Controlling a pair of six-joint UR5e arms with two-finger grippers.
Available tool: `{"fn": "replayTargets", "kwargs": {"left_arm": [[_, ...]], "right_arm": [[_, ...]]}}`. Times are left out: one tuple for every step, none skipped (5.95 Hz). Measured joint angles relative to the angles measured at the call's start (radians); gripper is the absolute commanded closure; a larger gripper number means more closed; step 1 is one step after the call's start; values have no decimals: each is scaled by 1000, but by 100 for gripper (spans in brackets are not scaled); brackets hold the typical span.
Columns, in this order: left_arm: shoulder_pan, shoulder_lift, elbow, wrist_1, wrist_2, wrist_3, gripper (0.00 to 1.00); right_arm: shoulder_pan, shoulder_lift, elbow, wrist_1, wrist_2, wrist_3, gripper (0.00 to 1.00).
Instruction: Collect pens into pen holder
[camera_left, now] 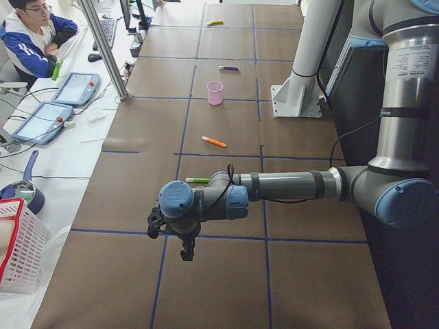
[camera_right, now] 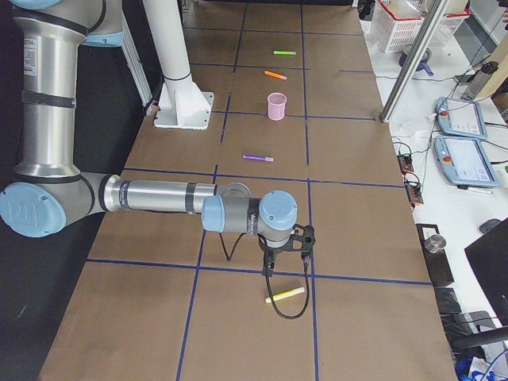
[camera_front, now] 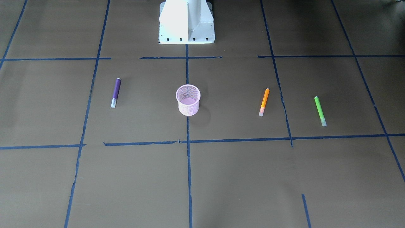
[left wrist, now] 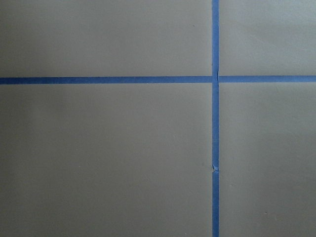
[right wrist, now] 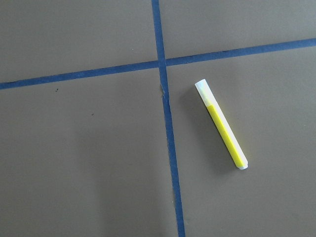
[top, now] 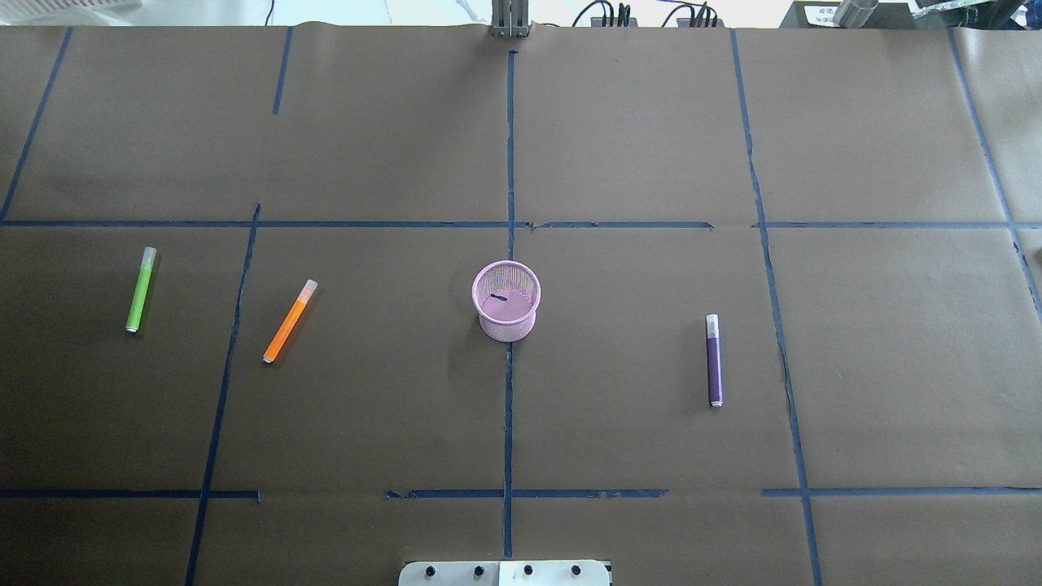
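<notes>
At the far left end of the table point(top: 651, 122) we see the left gripper point(camera_left: 186, 255) hanging over the brown paper, close to a blue tape line point(camera_left: 206, 236). It shows only in the side view, its fingers spread wide. Its wrist camera shows only paper and crossing tape.

Next comes the green pen point(top: 140, 290), lying flat with its pale cap pointing away from the robot. Near it on the right, across a tape line, the orange pen point(top: 290, 321) lies at a slant with its cap also on the far end.

At the centre the pink mesh pen holder point(top: 506, 299) stands upright on the middle tape line, well apart from every pen.

To its right lies the purple pen point(top: 714, 360), nearly parallel to that line, cap away from the robot.

Beyond the overhead view's right edge, a yellow pen point(right wrist: 221, 125) rests flat just beside a tape crossing. The right gripper point(camera_right: 268, 271) hangs near it, above the table. It too shows only from the side, and it is spread wide.
</notes>
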Motion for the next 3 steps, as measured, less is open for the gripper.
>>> {"fn": "replayTargets", "kwargs": {"left_arm": [[1, 0, 0, 0, 0, 0, 0], [1, 0, 0, 0, 0, 0, 0], [1, -2, 0, 0, 0, -1, 0]], "right_arm": [[0, 1, 1, 0, -4, 3, 0], [0, 4, 0, 0, -12, 7, 0], [0, 5, -3, 0, -15, 9, 0]]}}
